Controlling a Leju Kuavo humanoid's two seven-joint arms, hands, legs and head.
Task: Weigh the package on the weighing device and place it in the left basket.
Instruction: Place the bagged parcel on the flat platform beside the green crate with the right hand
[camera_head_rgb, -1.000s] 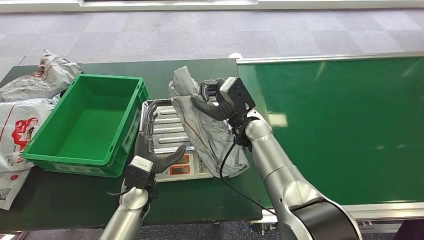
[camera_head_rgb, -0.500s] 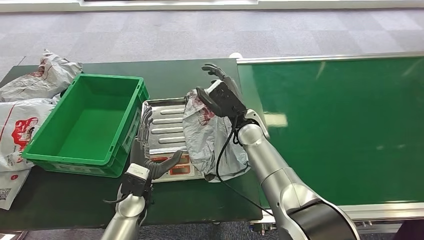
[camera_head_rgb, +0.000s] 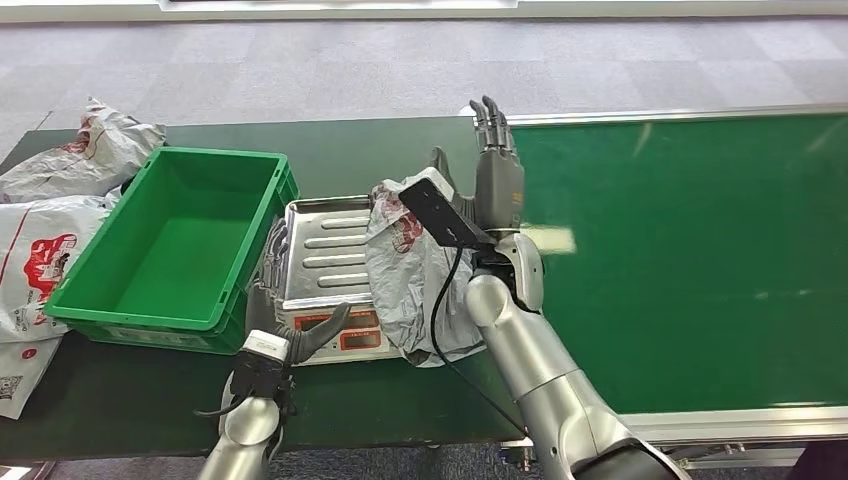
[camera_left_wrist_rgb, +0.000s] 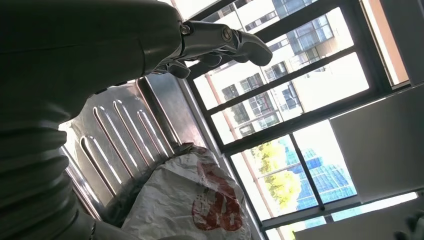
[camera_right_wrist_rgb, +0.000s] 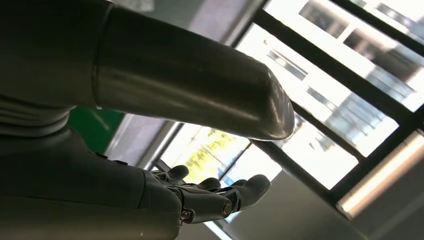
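Crumpled grey plastic package (camera_head_rgb: 420, 275) resting on the ribbed steel scale (camera_head_rgb: 325, 262).
We keep both hands empty, left hand (camera_head_rgb: 290, 312) and right hand (camera_head_rgb: 492, 170) spread, so the reading settles.

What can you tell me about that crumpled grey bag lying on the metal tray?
The package is a soft, wrinkled grey plastic mailer with a red printed mark near its top. It lies slumped over the right side of the ribbed steel scale pan, its lower end spilling past the pan's front edge toward the table. Neither hand holds it: the right hand is raised beside it, fingers straight.
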